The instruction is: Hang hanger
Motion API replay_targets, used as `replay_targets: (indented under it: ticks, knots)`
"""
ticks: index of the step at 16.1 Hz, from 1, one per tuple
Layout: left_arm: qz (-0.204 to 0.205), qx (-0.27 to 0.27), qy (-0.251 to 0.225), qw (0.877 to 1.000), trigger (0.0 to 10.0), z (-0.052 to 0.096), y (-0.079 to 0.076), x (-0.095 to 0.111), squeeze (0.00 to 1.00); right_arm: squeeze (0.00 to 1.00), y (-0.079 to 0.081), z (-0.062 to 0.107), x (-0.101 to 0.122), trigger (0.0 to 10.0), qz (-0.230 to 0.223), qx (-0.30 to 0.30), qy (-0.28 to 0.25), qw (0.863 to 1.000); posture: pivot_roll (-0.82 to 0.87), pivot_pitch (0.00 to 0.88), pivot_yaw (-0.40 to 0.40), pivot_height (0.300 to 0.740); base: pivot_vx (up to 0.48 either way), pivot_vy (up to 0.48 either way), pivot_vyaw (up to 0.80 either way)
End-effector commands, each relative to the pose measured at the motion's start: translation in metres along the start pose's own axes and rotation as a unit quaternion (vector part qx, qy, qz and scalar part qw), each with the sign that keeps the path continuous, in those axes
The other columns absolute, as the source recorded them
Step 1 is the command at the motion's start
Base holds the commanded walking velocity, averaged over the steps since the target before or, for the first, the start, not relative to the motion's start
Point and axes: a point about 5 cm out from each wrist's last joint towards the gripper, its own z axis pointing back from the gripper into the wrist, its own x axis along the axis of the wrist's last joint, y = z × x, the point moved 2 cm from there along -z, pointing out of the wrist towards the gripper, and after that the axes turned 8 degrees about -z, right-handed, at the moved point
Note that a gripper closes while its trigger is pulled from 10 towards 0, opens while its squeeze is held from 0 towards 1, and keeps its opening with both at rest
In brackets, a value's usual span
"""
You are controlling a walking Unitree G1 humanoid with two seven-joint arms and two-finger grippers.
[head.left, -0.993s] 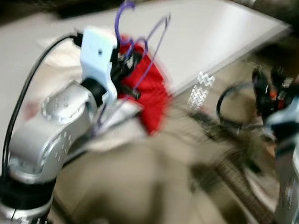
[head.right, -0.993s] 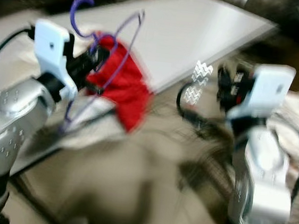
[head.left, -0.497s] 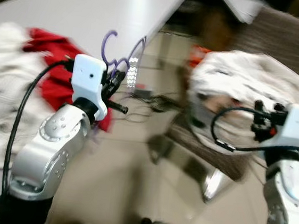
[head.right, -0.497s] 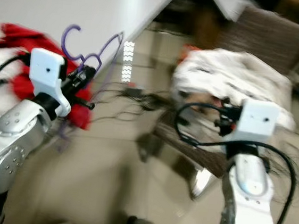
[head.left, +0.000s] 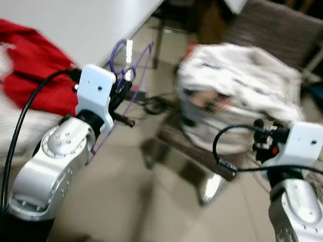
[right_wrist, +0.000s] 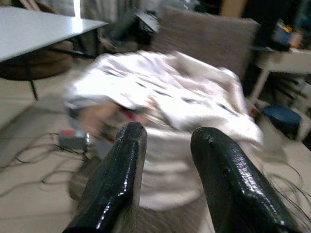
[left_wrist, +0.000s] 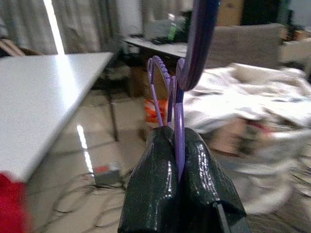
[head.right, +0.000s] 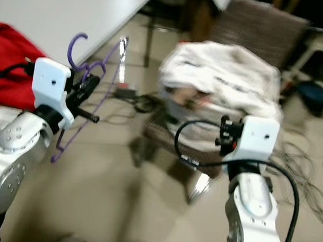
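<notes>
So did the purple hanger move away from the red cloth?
Yes. The camera itself swung, so the whole picture shifted. The hanger stays pinched in the left gripper, now seen beside the red cloth rather than over it.

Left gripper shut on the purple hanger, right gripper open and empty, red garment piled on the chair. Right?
One thing is off: the red garment lies on the white table, not on the chair; the chair carries a heap of white laundry, as the left eye view shows. The rest holds: the left gripper is shut on the purple hanger, and the right gripper is open and empty.
</notes>
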Motion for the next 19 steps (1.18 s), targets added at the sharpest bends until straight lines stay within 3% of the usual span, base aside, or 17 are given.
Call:
replay_targets:
  ticks: [1, 4, 5, 7, 8, 10, 13, 15, 17, 19]
  knots:
    - [-0.012, -0.02, -0.01, 1.0, 10.0, -0.003, -0.008, 0.004, 0.0, 0.0, -0.003, 0.002, 0.0, 10.0, 0.0, -0.01, 0.002, 1.0, -0.07, 0.07, -0.041, 0.74, 0.0, -0.48, 0.0]
    - [0.002, -0.034, -0.001, 0.999, 10.0, -0.004, -0.013, 0.0, 0.0, 0.0, -0.001, 0.002, 0.0, 10.0, -0.006, -0.011, -0.001, 1.0, -0.07, 0.067, -0.041, 0.74, 0.0, 0.32, 0.0]
    - [-0.024, -0.021, -0.011, 0.999, 10.0, -0.004, -0.011, 0.002, 0.0, 0.0, 0.0, 0.002, 0.001, 10.0, -0.015, -0.011, -0.001, 1.0, -0.07, 0.068, -0.04, 0.74, 0.0, 0.48, 0.0]
    - [0.013, -0.011, -0.015, 1.0, 10.0, -0.003, -0.009, 0.003, 0.0, 0.0, 0.0, -0.003, 0.002, 10.0, -0.029, -0.012, 0.004, 0.999, -0.08, 0.071, -0.04, 0.74, 0.0, 0.0, 0.0]
    - [0.001, -0.003, -0.007, 1.0, 10.0, -0.003, -0.007, 0.001, 0.0, 0.0, 0.002, -0.006, 0.0, 10.0, -0.038, -0.007, 0.018, 0.999, -0.08, 0.072, -0.039, 0.74, 0.0, 0.0, 0.0]
    - [0.001, 0.009, -0.022, 1.0, 10.0, -0.003, -0.003, 0.001, 0.0, 0.0, -0.002, -0.007, 0.004, 10.0, 0.001, -0.025, 0.016, 1.0, -0.08, 0.073, -0.04, 0.74, 0.0, 0.0, 0.0]
    - [-0.015, 0.013, -0.027, 0.999, 10.0, -0.004, -0.001, 0.001, 0.0, 0.0, 0.0, -0.013, 0.019, 10.0, 0.074, -0.003, -0.043, 0.996, -0.08, 0.072, -0.049, 0.74, 0.0, 0.0, 0.0]
    - [-0.02, 0.017, -0.024, 0.999, 10.0, -0.003, 0.001, -0.004, 0.0, 0.0, 0.004, -0.016, 0.023, 10.0, 0.085, 0.018, -0.066, 0.994, -0.08, 0.065, -0.056, 0.74, 0.304, 0.0, 0.0]
    - [-0.025, 0.018, -0.022, 0.999, 10.0, -0.004, 0.004, -0.012, 0.0, 0.0, 0.005, -0.017, 0.015, 10.0, -0.011, 0.021, -0.054, 0.998, -0.07, 0.048, -0.051, 0.74, 0.336, 0.0, -0.4]
    - [-0.038, 0.017, -0.019, 0.999, 10.0, -0.004, 0.006, -0.025, 0.0, 0.0, 0.0, -0.018, 0.008, 10.0, -0.042, 0.016, -0.055, 0.997, -0.07, 0.043, -0.039, 0.74, 0.341, 0.0, -0.8]
